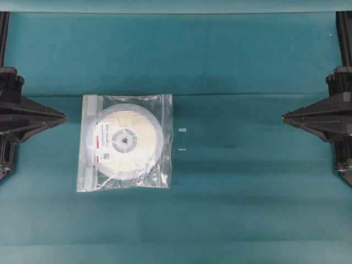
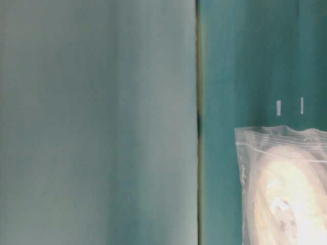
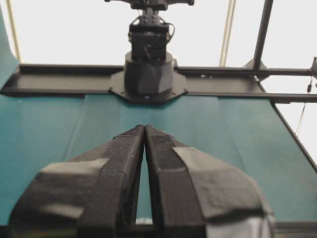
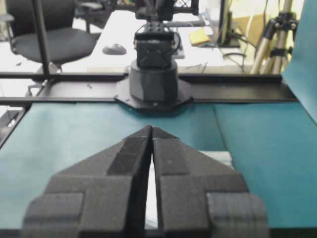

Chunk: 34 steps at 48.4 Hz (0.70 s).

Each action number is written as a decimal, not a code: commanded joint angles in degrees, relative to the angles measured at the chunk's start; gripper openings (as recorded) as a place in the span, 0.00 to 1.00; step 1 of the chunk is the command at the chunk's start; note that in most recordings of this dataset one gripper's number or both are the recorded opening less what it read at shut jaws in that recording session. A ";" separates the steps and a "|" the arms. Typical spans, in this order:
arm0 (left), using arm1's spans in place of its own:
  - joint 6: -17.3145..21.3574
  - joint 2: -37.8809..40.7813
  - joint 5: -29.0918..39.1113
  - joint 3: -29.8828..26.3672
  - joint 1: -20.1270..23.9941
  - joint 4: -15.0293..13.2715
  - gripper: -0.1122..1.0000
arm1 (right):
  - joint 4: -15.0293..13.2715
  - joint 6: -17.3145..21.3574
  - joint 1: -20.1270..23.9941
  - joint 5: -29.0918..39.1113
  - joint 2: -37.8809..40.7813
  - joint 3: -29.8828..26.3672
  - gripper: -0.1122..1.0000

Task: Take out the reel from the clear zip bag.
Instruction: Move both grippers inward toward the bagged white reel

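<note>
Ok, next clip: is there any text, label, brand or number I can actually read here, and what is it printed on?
None can be read.
White label with a red stripe on the flat round white plastic reel, inside the square clear crinkly zip bag: dark print shows, too small and blurred to read.
Two small white marks on the teal table cover: no lettering visible.

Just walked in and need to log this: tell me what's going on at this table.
Nothing is being handled yet. The reel lies sealed inside the clear zip bag, flat on the green table, left of centre. The left gripper and right gripper are both shut, empty, and parked at opposite edges, well apart from the bag. Two small white marks sit just right of the bag.
</note>
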 commanded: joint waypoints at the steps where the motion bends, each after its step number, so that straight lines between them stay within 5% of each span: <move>1: -1.23 1.76 0.00 -1.58 0.18 0.53 0.23 | 0.88 0.44 -0.26 -0.44 0.88 -1.32 0.18; 8: -5.89 3.25 0.18 -3.60 0.35 0.53 0.09 | 5.62 4.48 -0.44 -0.09 3.08 -1.67 0.11; 16: -12.74 5.10 1.93 -5.01 1.23 0.53 0.09 | 9.49 10.90 -0.79 -0.09 7.21 -1.85 0.11; 34: -40.17 10.46 9.93 -4.83 3.78 0.53 0.09 | 15.73 21.71 -2.11 0.62 22.24 -5.63 0.11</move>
